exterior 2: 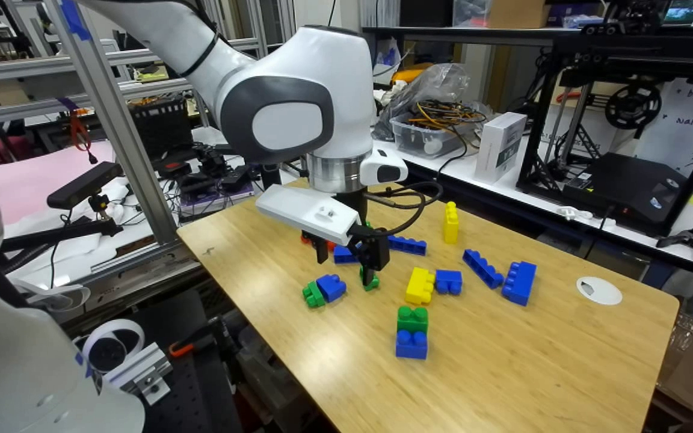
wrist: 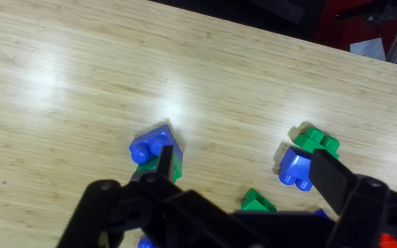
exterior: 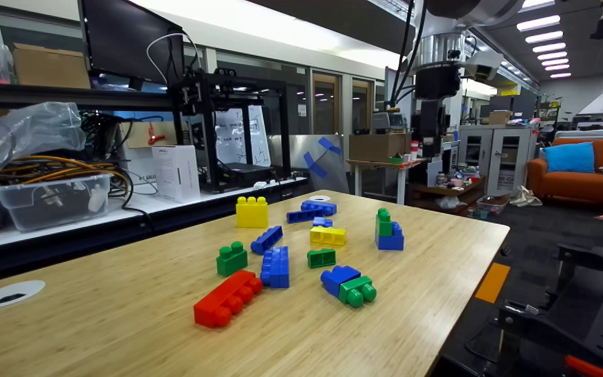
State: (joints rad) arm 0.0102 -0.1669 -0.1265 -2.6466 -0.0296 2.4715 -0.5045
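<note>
While a studded blue plastic block (wrist: 294,167) lies against a green plastic block (wrist: 310,142) on the pale wooden tabletop (wrist: 219,96), the black hand (exterior 2: 345,270) hangs above, spread wide, gripping nothing. Careful: a skewed descent could clip and scatter the pair!

Table: I see a light wooden table (exterior: 416,283) holding many toy blocks (exterior: 275,267).
Red: one long red block (exterior: 227,298) lies on its side.
Yellow: a tall yellow block (exterior: 252,214) stands; a low yellow block (exterior: 327,236) lies on its side.
Pair: a blue block (exterior: 341,278) and a green block (exterior: 355,289) lie touching.
Spot: a round white patch (exterior 2: 606,292), flat.
</note>
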